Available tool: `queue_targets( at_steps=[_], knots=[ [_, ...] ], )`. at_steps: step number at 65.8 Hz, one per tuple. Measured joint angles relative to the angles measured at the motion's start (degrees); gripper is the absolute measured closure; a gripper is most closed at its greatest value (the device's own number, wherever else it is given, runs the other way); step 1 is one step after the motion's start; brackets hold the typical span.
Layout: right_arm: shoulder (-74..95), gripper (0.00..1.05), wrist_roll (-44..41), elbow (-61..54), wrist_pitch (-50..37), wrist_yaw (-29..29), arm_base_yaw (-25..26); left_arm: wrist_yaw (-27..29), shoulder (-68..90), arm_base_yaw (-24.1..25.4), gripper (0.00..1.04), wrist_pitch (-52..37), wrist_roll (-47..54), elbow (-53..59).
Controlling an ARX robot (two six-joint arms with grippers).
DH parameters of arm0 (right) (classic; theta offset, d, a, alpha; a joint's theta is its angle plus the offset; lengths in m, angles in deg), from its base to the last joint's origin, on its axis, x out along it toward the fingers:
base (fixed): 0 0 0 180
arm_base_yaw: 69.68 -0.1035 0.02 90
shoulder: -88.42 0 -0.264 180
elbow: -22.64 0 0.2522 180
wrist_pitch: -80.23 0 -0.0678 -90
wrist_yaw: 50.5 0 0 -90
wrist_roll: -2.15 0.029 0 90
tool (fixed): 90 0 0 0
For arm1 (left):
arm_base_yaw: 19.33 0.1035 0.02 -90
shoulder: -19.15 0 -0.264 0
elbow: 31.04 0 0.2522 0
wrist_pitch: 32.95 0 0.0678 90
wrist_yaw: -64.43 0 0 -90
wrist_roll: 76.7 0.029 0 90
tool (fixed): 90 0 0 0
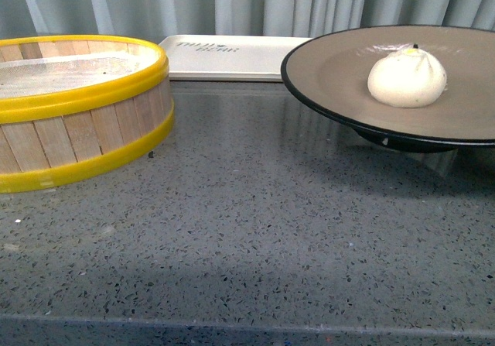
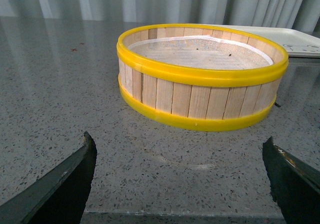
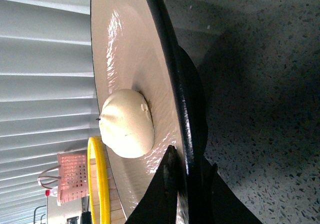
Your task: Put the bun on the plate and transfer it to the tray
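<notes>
The off-white bun sits in the middle of the brown-grey plate with its black rim. That plate hangs above the counter at the right, casting a shadow beneath it. My right gripper is shut on the plate's rim, one finger on the inside and one under it, close to the bun. The cream-white tray lies flat at the back, behind and left of the plate. My left gripper is open over bare counter in front of the steamer basket, holding nothing.
A yellow-rimmed wooden steamer basket stands at the left, its inside bare. The grey speckled counter stretches to a front edge. Curtains hang behind. A pink basket shows far off in the right wrist view.
</notes>
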Motion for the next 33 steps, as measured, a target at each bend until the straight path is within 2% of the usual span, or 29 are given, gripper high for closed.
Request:
queue_targets(
  at_steps=[16, 33],
  knots=[
    [2.1, 1.02, -2.0, 3.0, -2.4, 0.2, 3.4, 0.0, 0.0, 0.0, 0.07, 0.0, 0.0, 0.0],
    [18.8, 1.02, -2.0, 20.4, -5.2, 1.8, 5.7, 0.0, 0.0, 0.0, 0.07, 0.0, 0.0, 0.0]
  ],
)
